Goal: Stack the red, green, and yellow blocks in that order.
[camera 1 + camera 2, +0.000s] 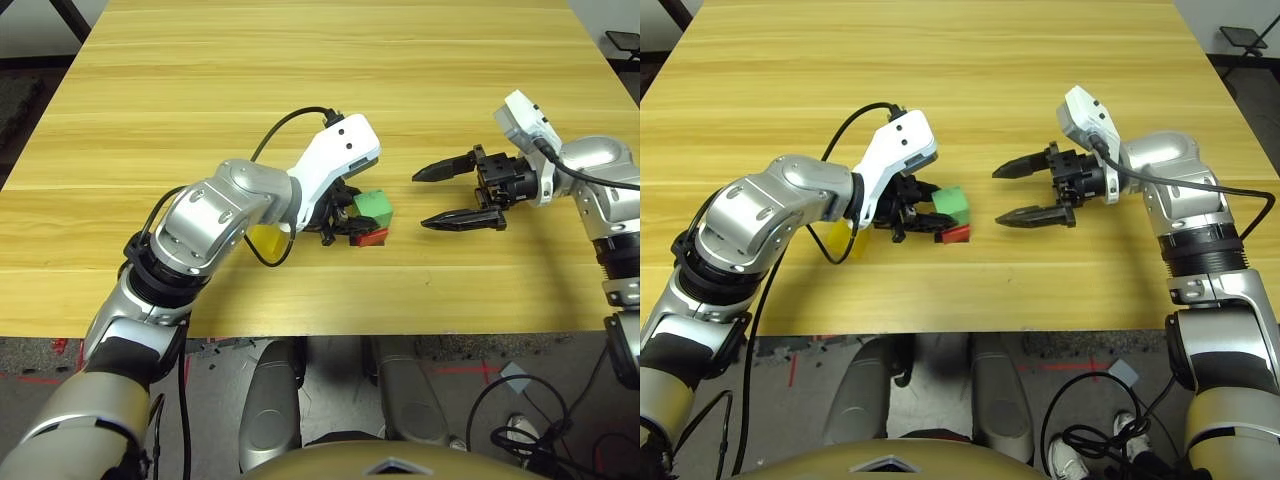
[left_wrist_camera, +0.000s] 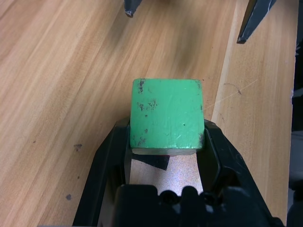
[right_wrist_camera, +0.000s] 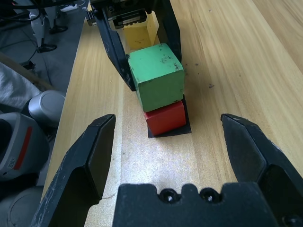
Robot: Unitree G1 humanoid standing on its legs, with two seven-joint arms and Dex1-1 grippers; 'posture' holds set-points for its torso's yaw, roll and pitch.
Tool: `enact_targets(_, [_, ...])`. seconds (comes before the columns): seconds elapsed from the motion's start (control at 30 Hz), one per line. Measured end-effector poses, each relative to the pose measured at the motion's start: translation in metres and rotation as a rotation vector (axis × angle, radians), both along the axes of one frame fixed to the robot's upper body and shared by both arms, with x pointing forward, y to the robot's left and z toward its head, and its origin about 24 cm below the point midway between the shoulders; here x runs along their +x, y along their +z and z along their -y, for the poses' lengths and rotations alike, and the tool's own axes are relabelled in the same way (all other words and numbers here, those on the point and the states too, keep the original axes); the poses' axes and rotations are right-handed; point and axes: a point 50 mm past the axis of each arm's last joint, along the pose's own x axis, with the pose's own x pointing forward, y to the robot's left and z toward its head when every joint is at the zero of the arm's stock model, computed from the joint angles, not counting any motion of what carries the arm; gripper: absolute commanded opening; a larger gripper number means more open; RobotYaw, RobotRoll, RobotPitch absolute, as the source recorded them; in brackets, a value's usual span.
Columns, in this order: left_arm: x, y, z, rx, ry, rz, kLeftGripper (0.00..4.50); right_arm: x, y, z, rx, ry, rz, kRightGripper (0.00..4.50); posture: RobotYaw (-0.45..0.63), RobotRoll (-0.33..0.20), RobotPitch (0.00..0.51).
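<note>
The pale green block [image 3: 156, 80] rests on top of the red block [image 3: 164, 118], set slightly askew. My left gripper [image 1: 355, 215] is shut on the green block, one black finger [image 2: 111, 156] on each side of it. The red block stands on a flat black patch [image 3: 187, 130]. To the left of the stack, under my left wrist, sits the yellow block [image 1: 268, 240] on the table. My right gripper [image 1: 420, 200] hovers open to the right of the stack, apart from it, fingers pointing at it.
The wooden table [image 1: 300, 80] stretches bare behind and to the right of the stack. Its front edge [image 1: 330, 330] runs close below the blocks. A black cable [image 1: 285, 125] loops over my left wrist.
</note>
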Motion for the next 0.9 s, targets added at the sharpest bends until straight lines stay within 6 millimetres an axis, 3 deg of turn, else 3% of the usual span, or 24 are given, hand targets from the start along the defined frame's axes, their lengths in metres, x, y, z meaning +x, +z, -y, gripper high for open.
enact_targets(0.27, [0.001, 0.0, 0.003, 0.006, -0.032, 0.062, 2.07, 0.0, 0.0, 0.0, -0.001, -0.003, -0.002, 4.5, 0.21, 0.031, 0.283])
enact_targets(0.5, [0.002, 0.001, -0.004, 0.035, -0.026, 0.106, 4.46, -0.001, 0.002, -0.001, -0.004, 0.005, 0.008, 4.5, 0.23, 0.039, 0.274])
enact_targets(0.77, [-0.019, 0.027, -0.064, 0.216, -0.04, 0.149, 4.46, 0.0, 0.002, 0.002, -0.003, -0.007, 0.003, 4.5, 0.26, 0.046, 0.274])
enact_targets(0.9, [-0.03, 0.026, -0.087, 0.314, -0.071, 0.098, 4.46, 0.002, 0.003, 0.004, -0.013, -0.017, 0.004, 4.5, 0.28, 0.044, 0.272])
